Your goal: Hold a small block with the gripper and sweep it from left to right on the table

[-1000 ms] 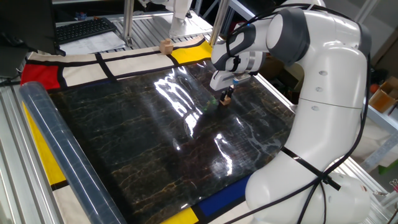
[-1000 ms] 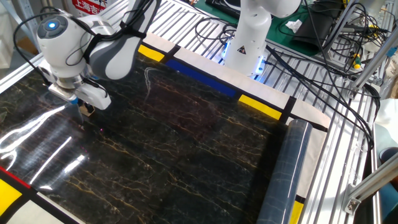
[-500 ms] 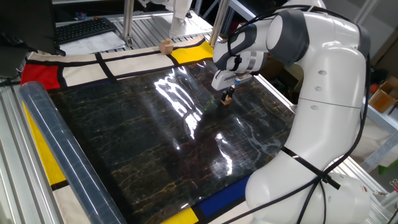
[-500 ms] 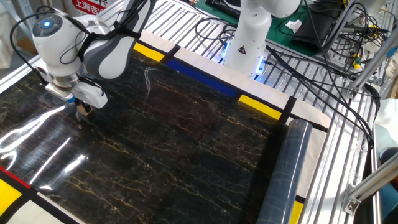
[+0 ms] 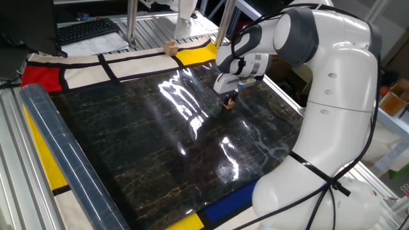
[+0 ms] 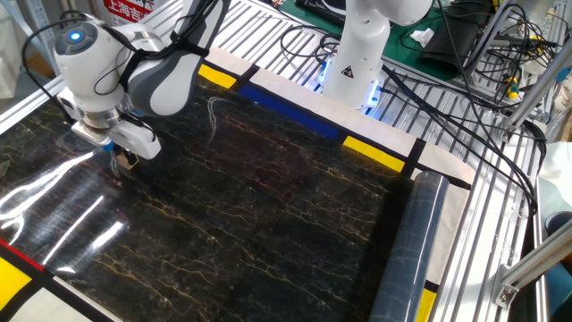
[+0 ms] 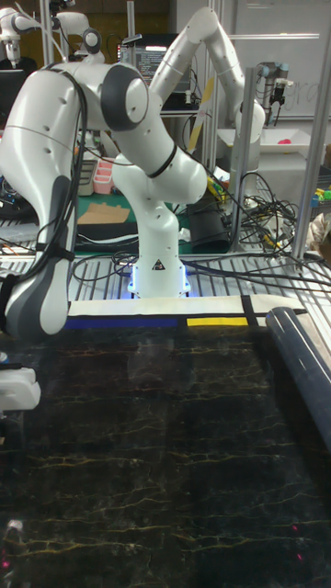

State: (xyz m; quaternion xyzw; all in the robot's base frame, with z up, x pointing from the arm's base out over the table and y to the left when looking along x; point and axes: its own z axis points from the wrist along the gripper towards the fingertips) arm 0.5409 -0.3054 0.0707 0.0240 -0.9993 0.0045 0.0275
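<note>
One small block point(image 5: 228, 104) clamped in jaws, touching table point(image 5: 147, 147).

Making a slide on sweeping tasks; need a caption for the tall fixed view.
White robot arm bends low over the glossy black veined table, clear plastic roll at its edge.

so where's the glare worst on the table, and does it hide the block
One fixed view: white glare streaks cross the table beside the gripper, yet the small block stays visible. The other fixed view: streaks sit at the left edge, clear of the block. Tall fixed view: dim, little glare, block not seen.
</note>
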